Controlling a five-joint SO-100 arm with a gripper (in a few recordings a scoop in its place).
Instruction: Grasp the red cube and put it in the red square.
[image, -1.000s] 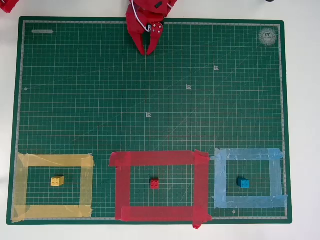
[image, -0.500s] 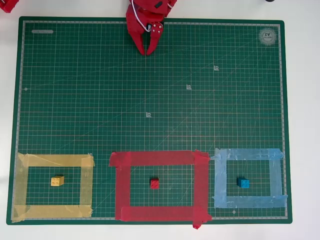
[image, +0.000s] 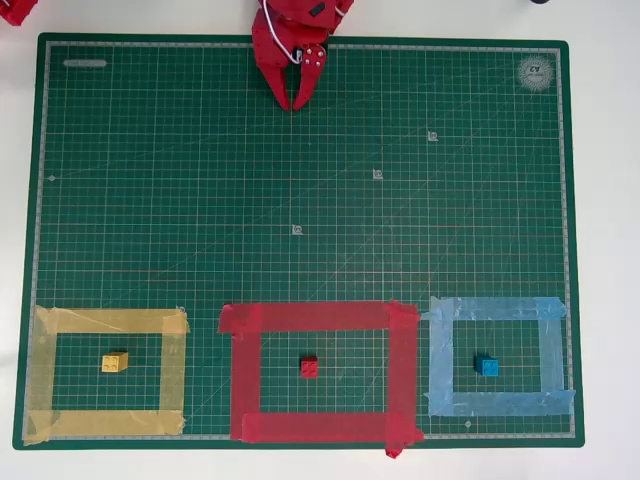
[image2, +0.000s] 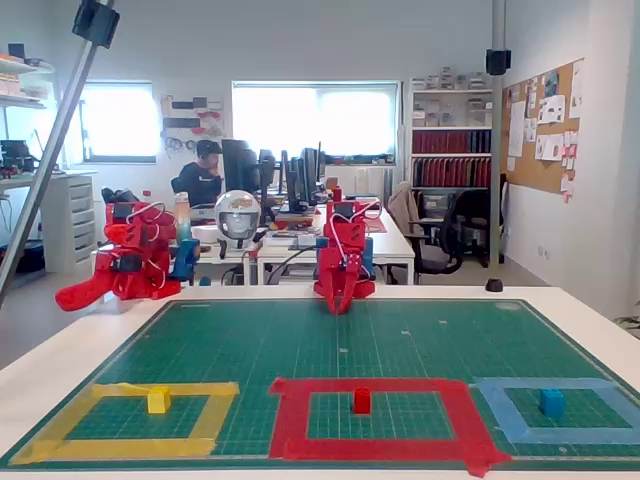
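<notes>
Red cube (image: 309, 368) upright, centred inside red square (image: 320, 317).

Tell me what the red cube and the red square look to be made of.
Red cube: likely moulded plastic, judging by its crisp edges and studded top. Red square: matte adhesive tape by the look of it, with overlapping strips and wrinkled, ragged corners.

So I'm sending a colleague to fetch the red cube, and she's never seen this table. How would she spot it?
Look at the green cutting mat, along its edge farthest from the arm, where three tape outlines sit side by side. The middle one is the red square, and the red cube sits inside it; its neighbours hold a yellow cube and a blue cube.
</notes>
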